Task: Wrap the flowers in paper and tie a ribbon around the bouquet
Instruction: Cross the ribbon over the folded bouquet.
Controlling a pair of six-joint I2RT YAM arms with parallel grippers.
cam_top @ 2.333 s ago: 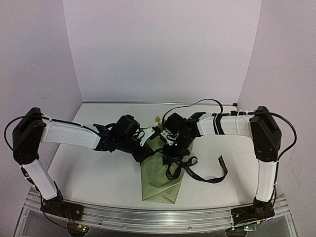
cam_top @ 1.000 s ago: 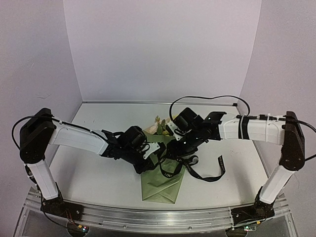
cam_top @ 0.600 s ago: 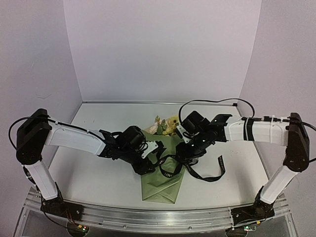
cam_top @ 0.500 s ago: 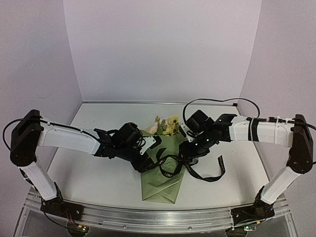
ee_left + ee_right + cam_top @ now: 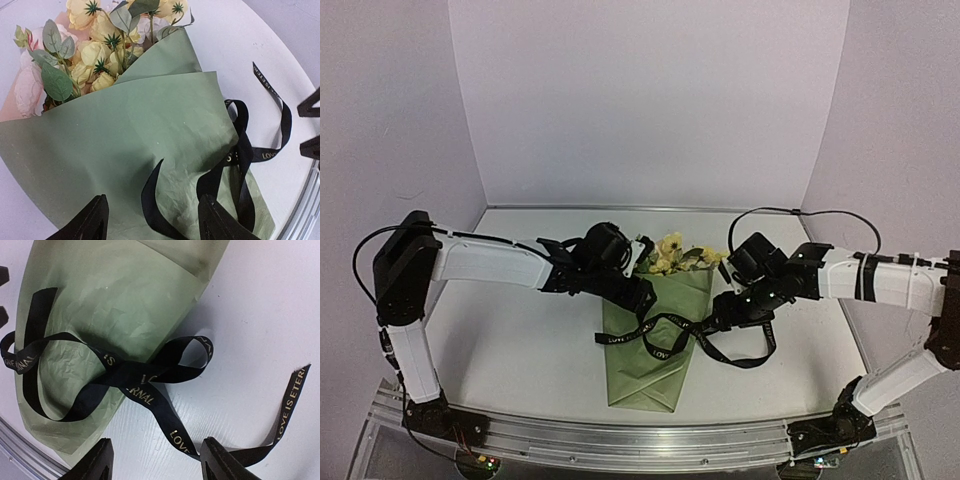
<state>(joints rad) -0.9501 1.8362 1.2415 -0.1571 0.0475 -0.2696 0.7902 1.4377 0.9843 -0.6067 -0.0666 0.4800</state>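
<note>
Stems of the flowers (image 5: 100,55) are mostly buried inside the paper (image 5: 130,135), can only see a few thin bits. Left wrist view chops the paper at its left and bottom edges, and the ribbon (image 5: 240,147) runs off the bottom too. Right wrist view cuts off the paper's wide end. From overhead the ribbon lettering's mostly too tiny to read.

"LOVE IS ETERNAL" on ribbon (image 5: 142,392)

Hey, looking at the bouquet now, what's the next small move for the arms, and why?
Probably lower the right pincer onto the ribbon tail lying on the table beside the paper and close on it, ready to pull. It and the left pincer stand open, holding nothing, and the ribbon crosses the paper in slack loops, so the tie looks loose.
</note>
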